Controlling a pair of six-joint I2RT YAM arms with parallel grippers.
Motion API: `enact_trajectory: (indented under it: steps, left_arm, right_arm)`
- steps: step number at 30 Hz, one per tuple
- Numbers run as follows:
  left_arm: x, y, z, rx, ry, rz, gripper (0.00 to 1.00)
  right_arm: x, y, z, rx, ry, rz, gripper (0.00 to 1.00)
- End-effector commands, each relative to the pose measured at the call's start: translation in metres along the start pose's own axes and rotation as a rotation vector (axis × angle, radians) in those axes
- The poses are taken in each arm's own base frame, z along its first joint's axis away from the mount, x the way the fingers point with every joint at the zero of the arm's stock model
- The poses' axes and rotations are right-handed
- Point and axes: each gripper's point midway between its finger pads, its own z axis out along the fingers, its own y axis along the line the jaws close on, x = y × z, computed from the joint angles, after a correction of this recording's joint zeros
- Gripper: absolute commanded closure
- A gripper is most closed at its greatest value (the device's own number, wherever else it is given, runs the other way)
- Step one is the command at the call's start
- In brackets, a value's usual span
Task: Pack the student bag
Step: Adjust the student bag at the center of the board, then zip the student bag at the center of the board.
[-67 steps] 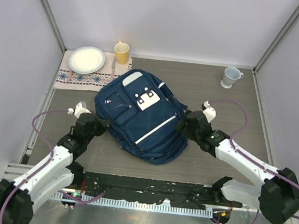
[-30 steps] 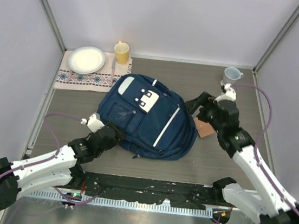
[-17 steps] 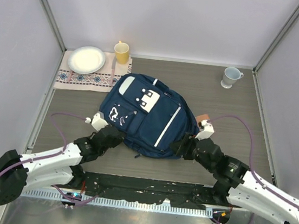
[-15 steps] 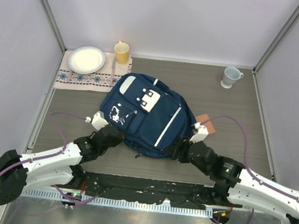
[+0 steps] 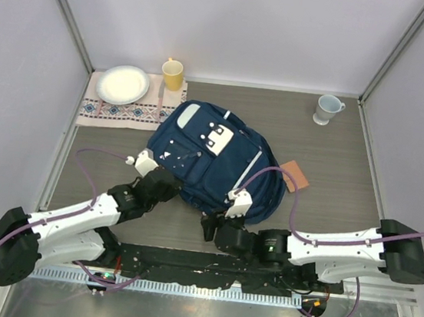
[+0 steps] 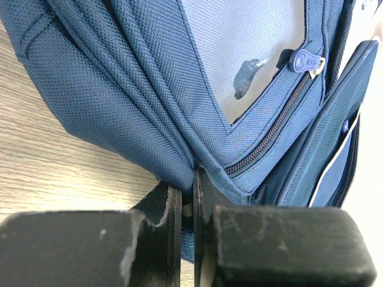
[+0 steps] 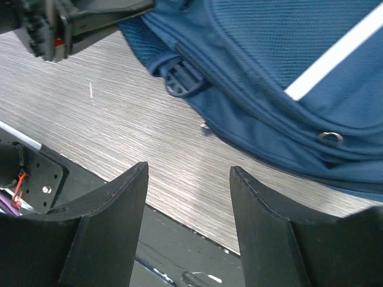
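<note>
On the bench [image 5: 336, 158], the left pincer [image 6: 192, 179] clamped a fold of the student bag [image 5: 216, 159], seemingly steadying it; the right pincer [image 7: 188, 173] gaped empty beside its near edge.

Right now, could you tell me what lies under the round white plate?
A white cloth mat with a patterned border lies under the round white plate. The part of the mat beneath the plate is covered.
</note>
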Motion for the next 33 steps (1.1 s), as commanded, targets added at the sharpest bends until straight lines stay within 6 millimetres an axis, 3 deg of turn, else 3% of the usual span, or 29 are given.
enact_trajectory:
  steps: [1, 9, 18, 26, 33]
  left_arm:
    - [-0.009, -0.056, -0.011, 0.145, 0.014, -0.070, 1.00]
    - [-0.015, -0.064, -0.017, 0.170, 0.005, -0.085, 1.00]
    - [-0.022, -0.062, -0.026, 0.183, -0.014, -0.090, 1.00]
    - [-0.023, -0.067, -0.026, 0.191, -0.011, -0.092, 1.00]
    - [-0.024, -0.066, -0.024, 0.184, -0.018, -0.083, 1.00]
  right_arm:
    - [-0.031, 0.033, 0.004, -0.022, -0.137, 0.119, 0.39]
    - [0.006, 0.038, 0.024, 0.045, -0.062, 0.082, 0.46]
    - [-0.007, 0.036, 0.044, 0.179, -0.173, -0.007, 0.51]
    - [-0.007, 0.016, 0.053, 0.334, -0.191, -0.088, 0.51]
    - [-0.002, 0.025, 0.047, 0.250, -0.139, -0.088, 0.53]
